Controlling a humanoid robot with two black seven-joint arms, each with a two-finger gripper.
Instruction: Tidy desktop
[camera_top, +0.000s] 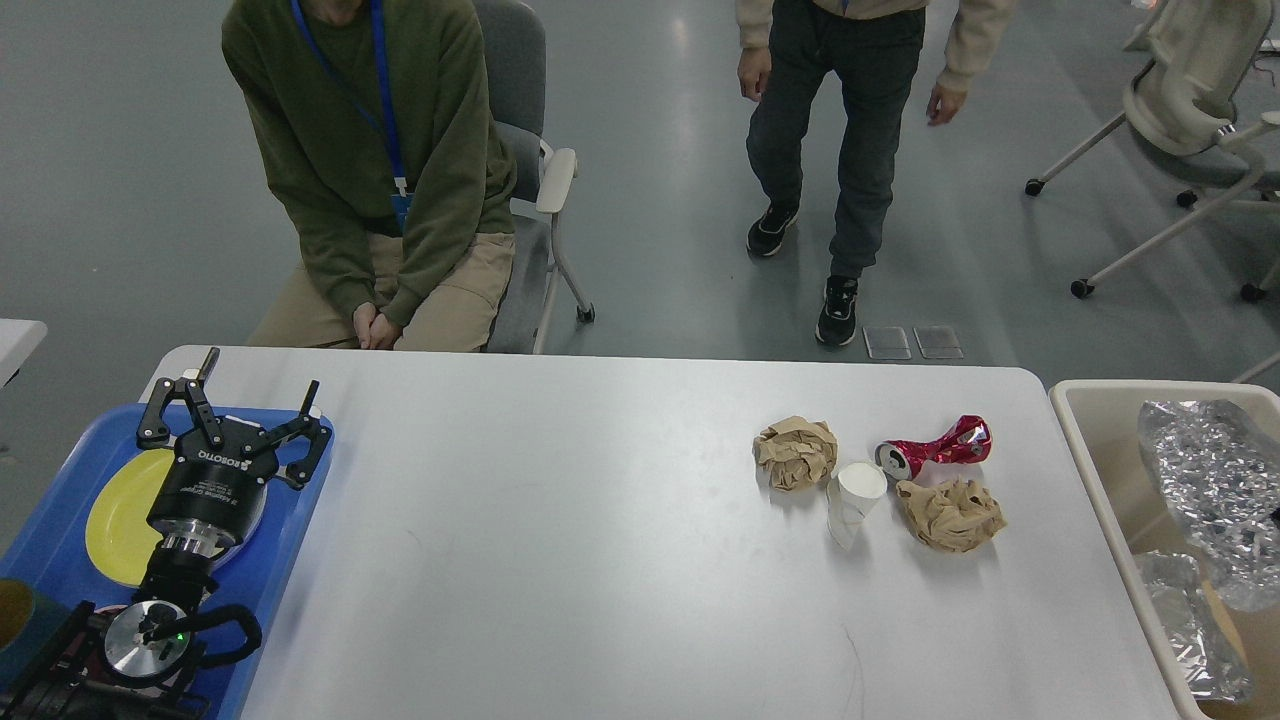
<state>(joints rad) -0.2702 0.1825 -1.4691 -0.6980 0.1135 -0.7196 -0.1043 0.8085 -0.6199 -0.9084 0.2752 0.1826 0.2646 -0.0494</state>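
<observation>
My left hand (232, 420) is hovering wide open and empty over the blue plastic tray (290, 560) at the white surface's (560, 560) left edge; my right hand is lying out of view. Crumpled brown paper balls (796, 452), a crushed red can (932, 447) and a white paper cup (853, 502) are waiting near the right edge, close to the beige bin (1095, 440).

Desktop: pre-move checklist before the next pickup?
1. Trash left on the desktop: two paper wads, a paper cup and a crushed can. Not ok, uncleared.
2. Items spaced for a clean grasp: cup touches or nearly touches both wads and the can. Not ok.
3. Left gripper free: open, empty, above the blue tray. Ok.
4. Right gripper: out of view. Cannot tell.
5. Bin reachable: beside the table's right edge, foil bag in it. Ok.
6. People clear: one seated at the far edge, one walking behind. Cannot tell.
</observation>
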